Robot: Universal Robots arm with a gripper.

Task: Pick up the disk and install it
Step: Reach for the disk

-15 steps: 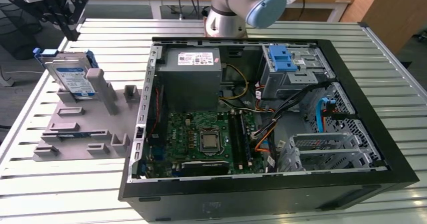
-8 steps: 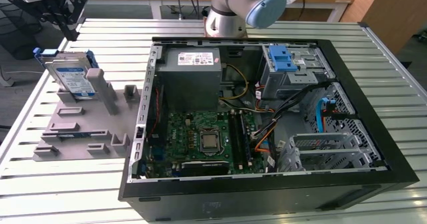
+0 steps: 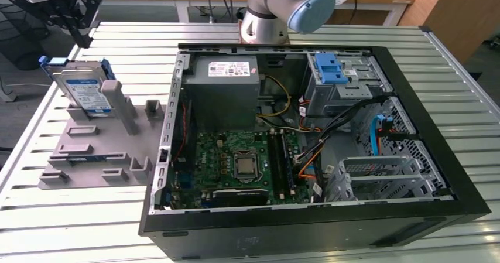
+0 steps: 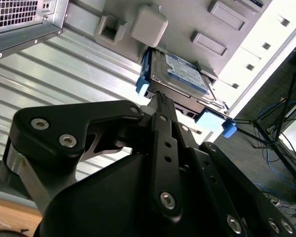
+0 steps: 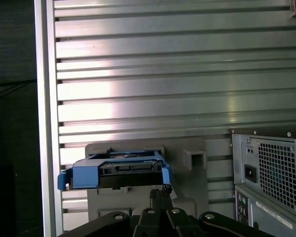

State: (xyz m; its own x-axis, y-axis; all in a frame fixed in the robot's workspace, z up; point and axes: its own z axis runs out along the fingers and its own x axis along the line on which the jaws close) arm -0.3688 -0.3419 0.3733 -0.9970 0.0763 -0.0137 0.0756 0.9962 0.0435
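Observation:
The disk (image 3: pixel 82 87) stands on edge in a grey holder (image 3: pixel 93 152) on the exterior view's left, its white-and-blue label showing and a blue frame round its edges. My gripper (image 3: pixel 83 40) hangs above it and slightly behind, apart from it. Both wrist views show the disk (image 4: pixel 185 74) (image 5: pixel 121 170) just past the fingertips (image 4: pixel 160 101), which are pressed together with nothing between them. My gripper (image 5: pixel 159 191) is shut and empty.
An open computer case (image 3: pixel 437 157) lies on the slatted metal table (image 3: pixel 78 228), beside the holder. Inside are a grey power-supply box (image 3: pixel 226 87), a motherboard (image 3: pixel 242 163), a bay with a blue carrier (image 3: pixel 332 69) and metal drive cages (image 3: pixel 390 175). The arm's base (image 3: pixel 266 17) stands behind the case.

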